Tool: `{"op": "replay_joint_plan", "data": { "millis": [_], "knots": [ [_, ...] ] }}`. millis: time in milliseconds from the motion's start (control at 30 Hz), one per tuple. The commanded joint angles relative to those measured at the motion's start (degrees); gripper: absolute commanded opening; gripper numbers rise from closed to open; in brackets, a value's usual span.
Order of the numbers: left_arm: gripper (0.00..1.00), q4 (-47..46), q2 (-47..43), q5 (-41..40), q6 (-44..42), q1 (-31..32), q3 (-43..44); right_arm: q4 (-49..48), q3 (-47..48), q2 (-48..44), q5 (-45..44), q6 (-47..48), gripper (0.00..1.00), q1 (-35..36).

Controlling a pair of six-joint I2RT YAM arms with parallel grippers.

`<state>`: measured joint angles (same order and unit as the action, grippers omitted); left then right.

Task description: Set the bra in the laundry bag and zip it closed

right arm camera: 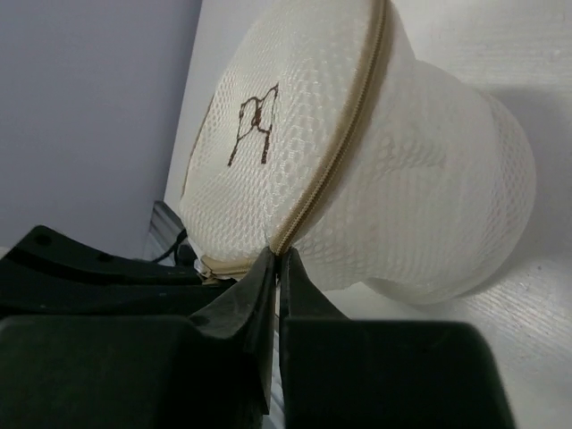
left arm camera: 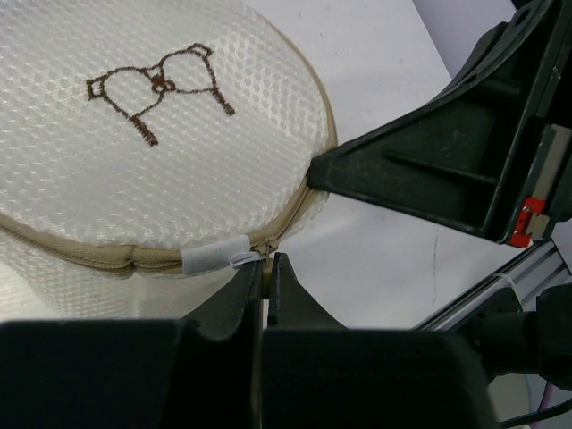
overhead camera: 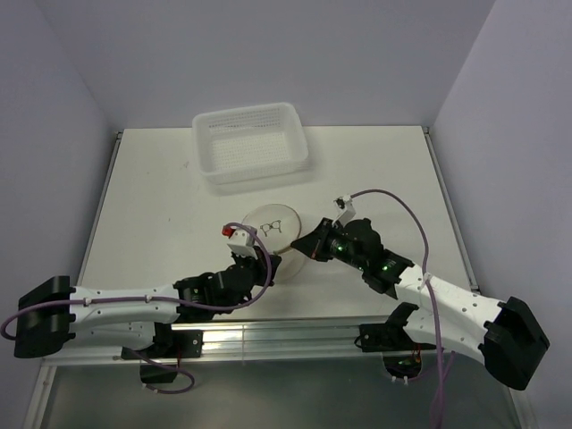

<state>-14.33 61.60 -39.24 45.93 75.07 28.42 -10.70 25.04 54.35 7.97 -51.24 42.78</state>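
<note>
The round beige mesh laundry bag (overhead camera: 268,227) lies on the table's middle, bra drawing up, its tan zipper running round the rim. The bra is out of sight in every view. My left gripper (overhead camera: 256,256) is at the bag's near edge; in the left wrist view (left arm camera: 266,261) it is shut on the beige zipper pull (left arm camera: 260,271), beside a white fabric tab (left arm camera: 214,256). My right gripper (overhead camera: 306,245) is at the bag's right edge; in the right wrist view (right arm camera: 277,256) it is shut on the bag's zipper seam (right arm camera: 331,170). It also shows in the left wrist view (left arm camera: 315,174).
A white perforated basket (overhead camera: 251,148) stands at the back of the table, behind the bag. A metal rail (overhead camera: 286,338) runs along the near edge between the arm bases. Grey walls close in the left, right and back sides.
</note>
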Motion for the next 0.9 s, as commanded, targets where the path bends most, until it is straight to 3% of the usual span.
{"op": "replay_joint_plan", "data": {
  "millis": [0, 300, 600, 767, 833, 867],
  "knots": [
    [0.00, 2.36, -3.23, -2.41, -0.23, 0.43, 0.23, -0.20, 2.12, -1.61, -5.76, 1.76, 0.00, -0.16],
    [0.00, 16.93, -11.05, -9.35, 3.37, 0.17, -2.58, 1.82, 1.24, -2.84, -2.52, 4.75, 0.00, -7.89],
    [0.02, 20.47, -11.95, -11.73, 4.07, 0.17, -1.54, 2.43, 1.50, -2.58, -1.10, 5.80, 0.00, -9.21],
    [0.50, 21.10, -13.17, -10.77, 1.45, 0.25, 0.31, 3.40, 2.30, -2.76, 0.56, 7.04, 0.00, -9.21],
    [0.59, 21.36, -15.10, -10.33, 1.00, 0.25, 1.01, 3.49, 2.04, -2.84, 0.73, 7.03, 0.05, -9.21],
    [0.64, 21.97, -15.81, -9.98, 0.39, 0.34, 1.89, 3.58, 1.95, -3.02, 0.82, 7.12, 0.13, -9.30]
  ]
}}
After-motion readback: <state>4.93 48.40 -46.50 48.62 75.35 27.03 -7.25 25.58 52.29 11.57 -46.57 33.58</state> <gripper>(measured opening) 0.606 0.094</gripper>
